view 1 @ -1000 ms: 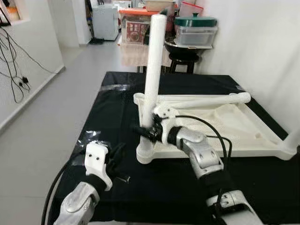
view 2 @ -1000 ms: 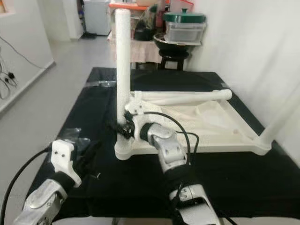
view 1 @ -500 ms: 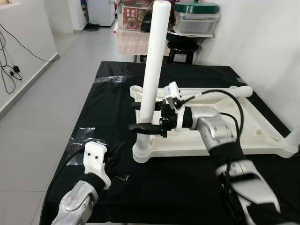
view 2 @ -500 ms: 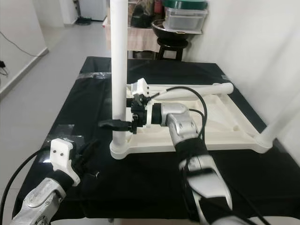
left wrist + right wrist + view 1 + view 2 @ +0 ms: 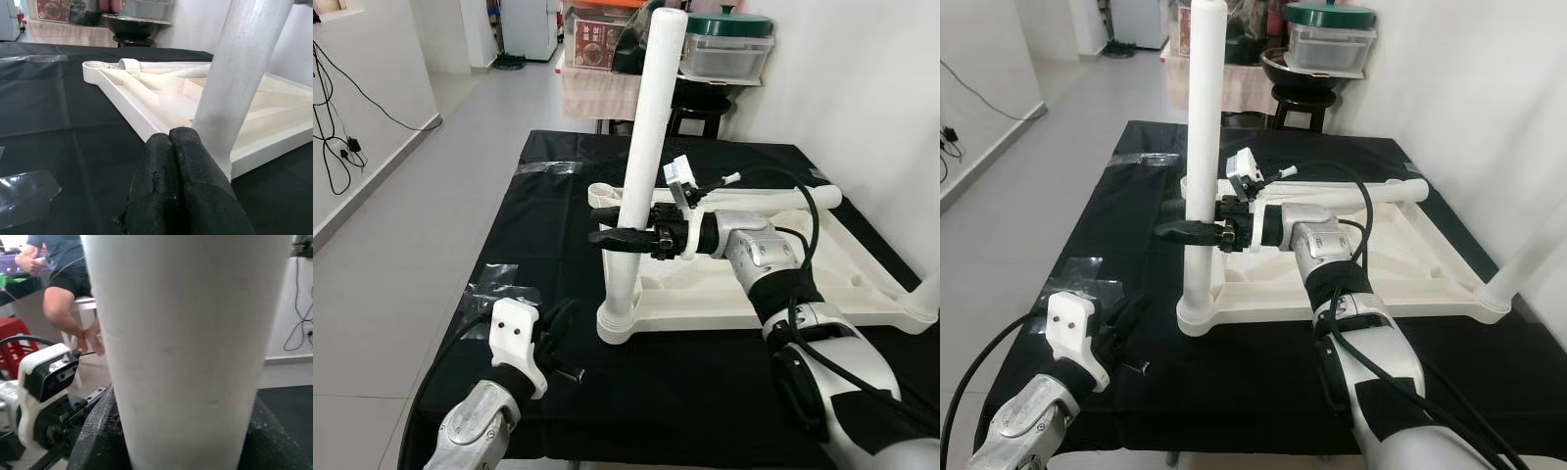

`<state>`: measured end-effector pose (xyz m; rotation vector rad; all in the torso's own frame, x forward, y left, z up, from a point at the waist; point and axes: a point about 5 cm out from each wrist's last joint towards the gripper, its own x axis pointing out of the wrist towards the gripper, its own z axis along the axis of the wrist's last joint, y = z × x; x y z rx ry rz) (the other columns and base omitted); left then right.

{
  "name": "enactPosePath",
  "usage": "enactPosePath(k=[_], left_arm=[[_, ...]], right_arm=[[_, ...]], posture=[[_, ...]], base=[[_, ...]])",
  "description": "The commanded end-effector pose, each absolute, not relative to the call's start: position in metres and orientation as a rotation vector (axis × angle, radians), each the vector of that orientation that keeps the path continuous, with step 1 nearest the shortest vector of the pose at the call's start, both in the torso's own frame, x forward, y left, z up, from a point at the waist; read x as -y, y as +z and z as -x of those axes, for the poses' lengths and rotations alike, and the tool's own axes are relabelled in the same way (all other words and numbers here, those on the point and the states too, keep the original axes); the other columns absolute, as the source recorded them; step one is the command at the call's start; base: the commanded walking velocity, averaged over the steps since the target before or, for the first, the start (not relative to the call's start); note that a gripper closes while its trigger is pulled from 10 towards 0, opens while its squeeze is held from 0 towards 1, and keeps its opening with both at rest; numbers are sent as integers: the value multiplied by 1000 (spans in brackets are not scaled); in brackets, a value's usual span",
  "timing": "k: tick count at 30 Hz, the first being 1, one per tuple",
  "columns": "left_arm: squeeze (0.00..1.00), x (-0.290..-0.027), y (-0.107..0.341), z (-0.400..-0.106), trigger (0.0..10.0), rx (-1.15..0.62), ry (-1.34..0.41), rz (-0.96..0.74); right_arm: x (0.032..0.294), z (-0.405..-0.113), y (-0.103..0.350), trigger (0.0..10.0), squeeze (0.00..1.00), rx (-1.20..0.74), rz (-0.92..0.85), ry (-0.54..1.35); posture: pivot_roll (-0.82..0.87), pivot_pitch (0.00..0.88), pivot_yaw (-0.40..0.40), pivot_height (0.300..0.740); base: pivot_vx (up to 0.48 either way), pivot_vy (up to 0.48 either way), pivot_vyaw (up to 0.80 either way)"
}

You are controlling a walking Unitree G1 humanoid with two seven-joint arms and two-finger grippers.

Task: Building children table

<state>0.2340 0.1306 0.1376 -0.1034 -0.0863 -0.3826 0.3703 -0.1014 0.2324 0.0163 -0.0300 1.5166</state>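
A white children's table top [image 5: 822, 284] lies upside down on a black-covered table [image 5: 538, 245]. One white leg [image 5: 651, 127] stands in its near-left corner socket, leaning slightly. My right gripper [image 5: 610, 225] is shut on this leg at about mid-height, one black finger on each side; the right wrist view shows the leg [image 5: 186, 342] close between the fingers [image 5: 98, 435]. Another leg [image 5: 773, 199] lies across the top's far side. My left gripper [image 5: 558, 328] rests shut near the front-left of the cloth, fingertips [image 5: 171, 147] pressed together, pointing at the leg's base.
A small metal part sticks out from the left gripper. Clear tape [image 5: 494, 279] sticks to the cloth. A stool with a bowl and lidded containers [image 5: 724, 54] stands beyond the table. A white wall runs along the right. A seated person [image 5: 63, 264] is behind me.
The right gripper has climbed from near the leg's base to its middle and closed around it. The camera view has shifted. The left gripper has stayed in place.
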Motion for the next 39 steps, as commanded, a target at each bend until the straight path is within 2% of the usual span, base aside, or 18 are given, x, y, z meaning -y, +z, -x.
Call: enactPosePath(k=[1, 8, 9, 10, 11, 12, 13, 19, 20, 23, 24, 26, 27, 28, 29, 31, 32, 39], left_arm=[[0, -129, 137, -232, 10000, 75, -386, 101], [0, -130, 137, -233, 10000, 76, -389, 104], [0, -133, 138, -233, 10000, 77, -386, 102], [0, -133, 138, -233, 10000, 77, -386, 102], [0, -136, 139, -233, 10000, 78, -384, 100], [0, -136, 139, -233, 10000, 78, -384, 100], [0, -139, 138, -234, 10000, 74, -384, 94], [0, -139, 137, -238, 10000, 66, -400, 93], [0, -139, 136, -238, 10000, 65, -399, 92], [0, -139, 136, -238, 10000, 65, -397, 92], [0, -139, 136, -237, 10000, 67, -388, 89], [0, -139, 136, -237, 10000, 67, -388, 89], [0, -139, 135, -237, 10000, 68, -380, 88], [0, -139, 135, -237, 10000, 68, -380, 88], [0, -138, 135, -236, 10000, 67, -379, 88], [0, -138, 134, -236, 10000, 65, -381, 89], [0, -137, 134, -236, 10000, 62, -388, 90], [0, -135, 134, -234, 10000, 64, -390, 93]], right_arm=[[107, -371, 233, 0, 0, 22, -28, 1522], [116, -370, 223, 0, 0, 31, 18, 1423], [97, -372, 192, 0, 0, -34, -14, 1069], [97, -372, 192, 0, 0, -34, -14, 1069], [78, -345, 152, 0, 0, -165, -75, 905], [78, -345, 152, 0, 0, -165, -75, 905], [75, -333, 145, 0, 0, -157, -5, 754], [69, -327, 142, 0, 0, -179, 34, 791], [66, -333, 144, 3059, 0, -165, 79, 823], [63, -334, 144, 3059, 0, -168, 96, 846], [60, -337, 148, 10000, 0, -144, 92, 880], [60, -337, 148, 10000, 0, -144, 92, 880], [58, -338, 155, 10000, 843, -135, 56, 943], [58, -338, 155, 10000, 843, -135, 56, 943], [56, -336, 171, 10000, 1000, -71, 18, 1052], [57, -334, 186, 10000, 1000, 6, 15, 1175], [65, -333, 203, 10000, 0, 66, 33, 1358], [78, -358, 212, 10000, 0, 49, 8, 1425]], posture=[[94, 0, -102, 740], [73, 0, -101, 740], [57, 0, -94, 740], [57, 0, -94, 740], [57, 0, -79, 740], [57, 0, -79, 740], [25, 0, -54, 740], [42, 0, -68, 740], [46, 0, -72, 740], [46, 0, -72, 740], [51, 0, -75, 740], [51, 0, -75, 740], [58, 0, -82, 740], [58, 0, -82, 740], [66, 0, -86, 740], [69, 0, -87, 740], [78, 0, -90, 740], [93, 0, -97, 740]], base=[[0, 0, 0], [0, 0, 0], [0, 0, 0], [0, 0, 0], [0, 0, 0], [0, 0, 0], [0, 0, 0], [0, 0, 0], [0, 0, 0], [0, 0, 0], [0, 0, 0], [0, 0, 0], [0, 0, 0], [0, 0, 0], [0, 0, 0], [0, 0, 0], [0, 0, 0], [0, 0, 0]])
